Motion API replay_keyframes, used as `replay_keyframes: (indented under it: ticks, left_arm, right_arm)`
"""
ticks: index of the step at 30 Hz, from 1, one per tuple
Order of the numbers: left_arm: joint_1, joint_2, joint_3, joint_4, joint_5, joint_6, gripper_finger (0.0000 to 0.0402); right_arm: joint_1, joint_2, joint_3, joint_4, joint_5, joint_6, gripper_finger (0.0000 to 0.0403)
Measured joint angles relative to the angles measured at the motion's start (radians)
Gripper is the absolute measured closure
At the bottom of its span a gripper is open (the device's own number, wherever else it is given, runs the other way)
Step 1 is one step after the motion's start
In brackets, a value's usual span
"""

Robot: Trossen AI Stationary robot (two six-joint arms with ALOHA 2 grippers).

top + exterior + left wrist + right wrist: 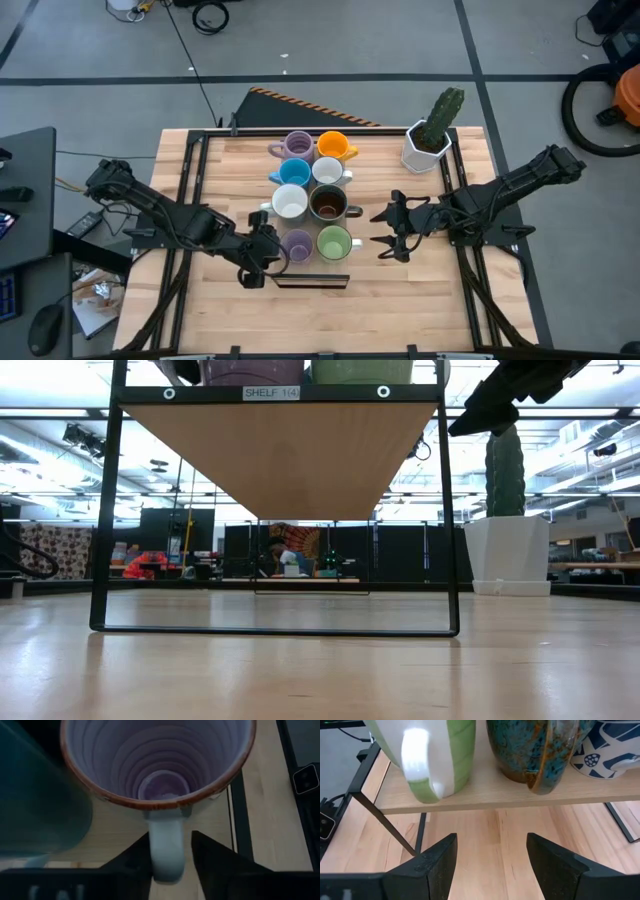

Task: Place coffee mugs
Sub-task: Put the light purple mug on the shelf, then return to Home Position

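Several coffee mugs stand in two columns on a raised wooden shelf (280, 450) at the table's middle. The nearest pair is a lilac mug (297, 243) and a green mug (334, 241). The lilac mug (155, 760) rests upright on the shelf board, with its handle toward my left gripper (272, 248). The fingers of that gripper (170, 837) are open on either side of the handle. My right gripper (385, 228) hangs open to the right of the shelf. It faces the green mug (435, 755) and a dark brown mug (530, 750), with nothing between its fingers. My left gripper has its fingers on either side of the lilac mug's handle (167, 850), coming slanting down from the table's left and far side. A strip of wood shows between one finger (210, 855) and the handle. The other finger (135, 857) lies close against it, and I cannot tell whether it touches.
A white pot with a green cactus (428, 145) stands at the table's far right. The shelf's black frame legs (103, 510) stand on the table, with open space under the board. Bare wood lies near the table's front edge.
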Motion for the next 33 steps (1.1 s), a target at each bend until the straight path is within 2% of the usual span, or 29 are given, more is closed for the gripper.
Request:
replay_keyframes:
  ticks: [5,9,18,24,29,33]
  left_arm:
    - [0.0,-0.017,0.0,-0.006,0.0,-0.005,0.0211]
    - [0.0,-0.058,-0.001,-0.023,-0.007,-0.014,0.0178]
    - [-0.039,-0.189,-0.051,0.043,-0.043,0.033,0.0164]
    - [-0.077,-0.314,-0.195,0.201,-0.081,0.051,0.0163]
    - [-0.108,-0.433,-0.356,0.349,-0.151,0.053,0.0163]
    - [-0.111,-0.527,-0.475,0.441,-0.158,0.057,0.0163]
  right_arm:
    - [0.0,0.0,0.0,-0.001,-0.002,-0.001,0.0158]
    - [0.0,0.0,0.0,-0.001,-0.034,-0.007,0.0159]
    - [-0.003,-0.074,0.0,-0.012,-0.06,-0.064,0.0163]
    - [-0.003,-0.16,-0.023,-0.023,-0.001,-0.078,0.0174]
    - [-0.004,-0.237,-0.131,0.099,-0.005,-0.095,0.0177]
    - [-0.017,-0.319,-0.216,0.173,-0.008,-0.107,0.0183]
